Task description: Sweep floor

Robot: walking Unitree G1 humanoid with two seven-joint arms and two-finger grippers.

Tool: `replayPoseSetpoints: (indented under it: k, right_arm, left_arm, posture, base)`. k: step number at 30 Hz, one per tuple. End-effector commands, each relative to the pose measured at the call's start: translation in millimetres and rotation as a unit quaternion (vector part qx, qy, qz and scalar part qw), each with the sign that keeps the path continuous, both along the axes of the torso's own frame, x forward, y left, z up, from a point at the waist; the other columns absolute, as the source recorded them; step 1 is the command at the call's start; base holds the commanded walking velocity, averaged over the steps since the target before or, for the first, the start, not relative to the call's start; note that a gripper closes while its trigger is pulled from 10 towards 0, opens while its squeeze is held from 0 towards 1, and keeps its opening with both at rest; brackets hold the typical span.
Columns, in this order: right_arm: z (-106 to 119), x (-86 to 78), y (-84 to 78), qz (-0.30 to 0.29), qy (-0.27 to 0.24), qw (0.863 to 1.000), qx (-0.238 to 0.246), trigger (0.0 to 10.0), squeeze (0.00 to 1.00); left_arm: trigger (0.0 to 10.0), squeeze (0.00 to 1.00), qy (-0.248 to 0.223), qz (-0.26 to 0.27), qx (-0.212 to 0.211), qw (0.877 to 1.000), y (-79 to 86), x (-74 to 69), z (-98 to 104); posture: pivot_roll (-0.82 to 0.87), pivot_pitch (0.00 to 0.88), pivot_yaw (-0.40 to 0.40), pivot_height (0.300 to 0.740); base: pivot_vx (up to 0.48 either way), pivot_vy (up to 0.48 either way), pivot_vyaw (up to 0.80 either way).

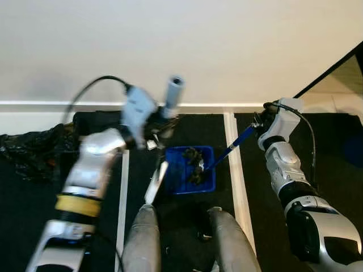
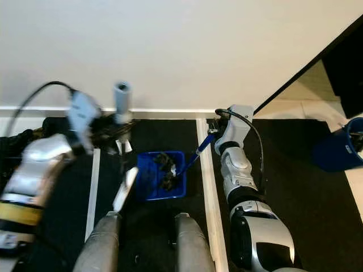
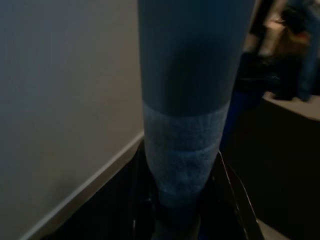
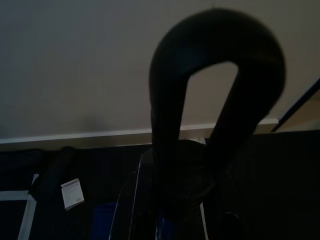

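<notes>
**Dustpan on the black floor, blue handle joined to it**

At the far left of the left eye view a crumpled black bag (image 1: pixel 28 148) is lying on the dark floor against the white baseboard (image 1: pixel 34 105). Just right of it the left arm is reaching forward, blurred, and the left gripper (image 1: pixel 153 127) is sitting at the upper centre-left of the frame, closed around a grey pole handle (image 1: pixel 172 95) that is pointing up toward the camera — the left wrist view is showing the same handle (image 3: pixel 187 100) close up, with a paler taped band low on it. A white strip (image 1: pixel 156 182) is hanging below the gripper, angled down toward the robot's legs.

In the centre, a blue dustpan (image 1: pixel 177 173) is resting on the black floor (image 1: pixel 187 127) between two white floor lines (image 1: pixel 235 170), with a clump of dark debris (image 1: pixel 195 164) lying inside it toward its right side. The dustpan's blue handle (image 1: pixel 229 148) is slanting from upper right down to the pan's right side.

At the right, the right gripper (image 1: pixel 262 120) is clamped on the upper end of that handle, close to the baseboard, its silver arm running down to the lower right corner. At the right edge of the right eye view, a blue bucket (image 2: pixel 340 150) is standing well apart from the dustpan.
</notes>
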State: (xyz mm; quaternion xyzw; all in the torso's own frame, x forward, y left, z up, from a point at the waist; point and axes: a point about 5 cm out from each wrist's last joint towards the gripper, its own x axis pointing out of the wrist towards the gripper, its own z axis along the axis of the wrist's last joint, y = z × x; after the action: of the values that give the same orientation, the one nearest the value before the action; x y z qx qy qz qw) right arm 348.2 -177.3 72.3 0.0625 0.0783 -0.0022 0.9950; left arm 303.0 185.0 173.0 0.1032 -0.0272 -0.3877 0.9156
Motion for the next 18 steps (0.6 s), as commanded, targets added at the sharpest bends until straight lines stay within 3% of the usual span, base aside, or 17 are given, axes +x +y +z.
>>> replayPoseSetpoints:
  k: [1, 2, 4, 5, 7, 9, 10, 12, 14, 18]
  right_arm:
    - [-42, -26.2, -6.6, -0.02, 0.099, 0.995, 0.011, 0.0, 0.0]
    - [-42, -26.2, -6.6, -0.02, 0.099, 0.995, 0.011, 0.0, 0.0]
    - [-44, -28.2, -12.8, -0.034, 0.1, 0.994, 0.021, 0.0, 0.0]
    - [-44, -28.2, -12.8, -0.034, 0.1, 0.994, 0.021, 0.0, 0.0]
    - [-45, -29.7, -17.4, -0.042, 0.1, 0.994, 0.029, 0.0, 0.0]
    - [-46, -31.6, -23.4, -0.05, 0.101, 0.993, 0.044, 0.0, 0.0]
    - [-46, -31.6, -23.4, -0.05, 0.101, 0.993, 0.044, 0.0, 0.0]
    - [-46, -32.5, -28.9, -0.053, 0.101, 0.992, 0.057, 0.0, 0.0]
    - [-45, -32.7, -30.7, -0.053, 0.1, 0.992, 0.061, 0.0, 0.0]
    - [-37, -29.5, -45.5, -0.056, 0.087, 0.992, 0.073, 0.0, 0.0]
  left_arm:
    - [10.0, 0.0, -0.017, 0.032, -0.026, 0.999, 18.4, -3.0, 15]
    - [10.0, 0.0, -0.017, 0.032, -0.026, 0.999, 18.4, -3.0, 15]
    - [10.0, 0.0, -0.027, 0.101, -0.033, 0.994, 39.1, 0.9, 19]
    - [10.0, 0.0, -0.027, 0.101, -0.033, 0.994, 39.1, 0.9, 19]
    - [10.0, 0.0, -0.023, 0.155, 0.005, 0.988, 49.4, 4.6, 11]
    - [10.0, 0.0, 0.003, 0.227, 0.049, 0.973, 61.2, 7.2, -10]
    - [10.0, 0.0, 0.003, 0.227, 0.049, 0.973, 61.2, 7.2, -10]
    - [10.0, 0.0, 0.034, 0.277, 0.068, 0.958, 67.1, 6.1, -29]
    - [10.0, 0.0, 0.045, 0.291, 0.069, 0.953, 67.7, 5.4, -36]
    - [10.0, 0.0, 0.081, 0.312, 0.095, 0.942, 58.0, 3.5, -64]
  posture:
    - [0.15, 0.164, -0.127, 0.74]
    - [0.15, 0.164, -0.127, 0.74]
    - [0.15, 0.139, -0.129, 0.74]
    - [0.15, 0.139, -0.129, 0.74]
    - [0.15, 0.11, -0.131, 0.74]
    - [0.15, 0.078, -0.13, 0.74]
    - [0.15, 0.078, -0.13, 0.74]
    - [0.14, 0.055, -0.121, 0.74]
    - [0.14, 0.051, -0.119, 0.74]
    - [0.12, 0.029, -0.11, 0.74]
  base:
    - [0.0, 0.0, 0.0]
    - [0.0, 0.0, 0.0]
    - [0.0, 0.0, 0.0]
    - [0.0, 0.0, 0.0]
    - [0.0, 0.0, 0.0]
    - [0.0, 0.0, 0.0]
    - [0.0, 0.0, 0.0]
    - [0.0, 0.0, 0.0]
    - [0.0, 0.0, 0.0]
    - [0.0, 0.0, 0.0]
